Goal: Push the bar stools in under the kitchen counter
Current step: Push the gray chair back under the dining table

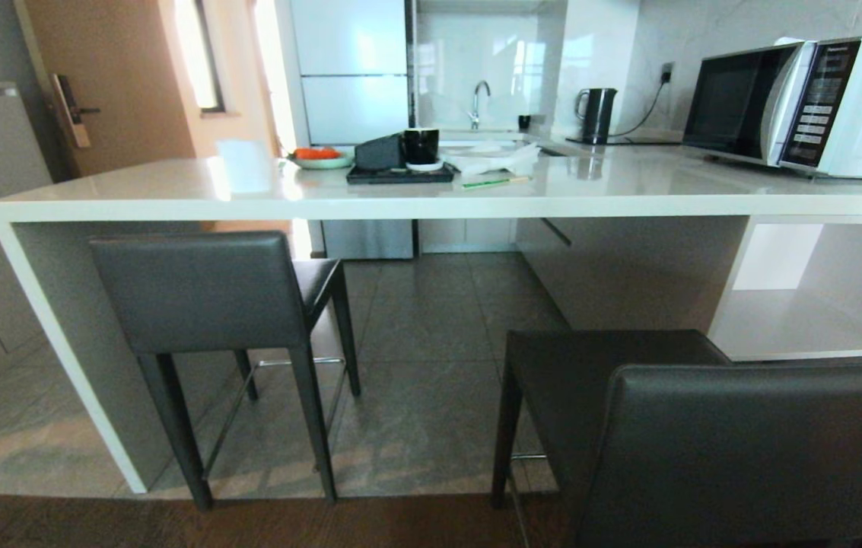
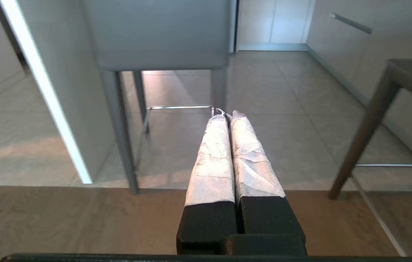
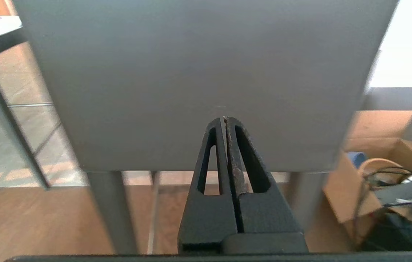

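Facing 2 square leather bar stools (image 1: pixel 202 293), glossy counter (image 1: pixel 431 194)

**Three cameras, one kitchen**

The head camera looks forward and down at the kitchen counter (image 1: pixel 431 199) and both bar stools. The left wrist camera sits low, facing the left stool (image 2: pixel 162 34). The right wrist camera sits very near the right stool (image 3: pixel 206 72).

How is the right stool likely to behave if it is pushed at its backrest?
The right stool looks tall on slim legs, so a high push on its backrest may tip it rather than slide it. Its front legs stand just short of the wood-to-tile floor edge, which could snag them. The frame looks rigid; the padded back may give slightly.
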You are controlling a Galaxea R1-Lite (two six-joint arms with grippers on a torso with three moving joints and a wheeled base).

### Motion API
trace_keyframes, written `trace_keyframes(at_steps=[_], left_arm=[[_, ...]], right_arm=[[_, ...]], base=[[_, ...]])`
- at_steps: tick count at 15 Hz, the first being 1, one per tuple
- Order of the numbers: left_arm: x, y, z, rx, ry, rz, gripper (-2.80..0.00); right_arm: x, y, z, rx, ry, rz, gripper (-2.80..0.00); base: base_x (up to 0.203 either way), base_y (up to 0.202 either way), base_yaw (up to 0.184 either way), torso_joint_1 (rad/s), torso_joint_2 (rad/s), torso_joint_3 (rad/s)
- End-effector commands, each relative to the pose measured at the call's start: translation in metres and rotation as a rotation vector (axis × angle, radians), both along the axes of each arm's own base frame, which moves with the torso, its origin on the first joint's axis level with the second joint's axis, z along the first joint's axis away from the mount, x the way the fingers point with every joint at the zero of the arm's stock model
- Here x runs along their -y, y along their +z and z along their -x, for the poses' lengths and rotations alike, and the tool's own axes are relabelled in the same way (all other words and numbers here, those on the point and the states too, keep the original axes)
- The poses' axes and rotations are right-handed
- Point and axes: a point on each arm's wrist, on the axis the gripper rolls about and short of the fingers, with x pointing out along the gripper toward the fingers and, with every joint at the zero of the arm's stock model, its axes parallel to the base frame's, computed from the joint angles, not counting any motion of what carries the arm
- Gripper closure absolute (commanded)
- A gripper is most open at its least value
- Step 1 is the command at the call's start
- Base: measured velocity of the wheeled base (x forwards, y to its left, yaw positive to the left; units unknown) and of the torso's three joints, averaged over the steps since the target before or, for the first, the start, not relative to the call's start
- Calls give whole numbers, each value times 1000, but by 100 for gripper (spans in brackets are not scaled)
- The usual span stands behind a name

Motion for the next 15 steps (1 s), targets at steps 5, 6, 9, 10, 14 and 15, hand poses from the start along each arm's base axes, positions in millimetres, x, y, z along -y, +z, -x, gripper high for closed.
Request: trace_keyframes(at_steps=[5,6,9,10,14,15], left_arm=[[0,-3,-1,-8,1,0,0],[0,-3,-1,-8,1,0,0],[0,-3,-1,-8,0,0,0],[0,-3,-1,-8,0,0,0],[0,-2,-1,-6,1,11,0],[0,-2,-1,-7,1,11,0]], right_arm=[[0,-2,-1,-10,2,0,0],[0,-2,-1,-9,2,0,0],[0,-2,-1,-10,2,0,0],[0,-2,-1,-8,2,0,0],[0,-2,-1,-10,2,0,0],[0,-2,-1,-10,2,0,0]], base=[[0,-191,0,1,3,2],[0,-192,4,0,4,0],[0,-189,1,0,4,-2],[0,-189,5,-2,2,7],[0,-156,1,1,1,4],[0,0,0,0,0,0]])
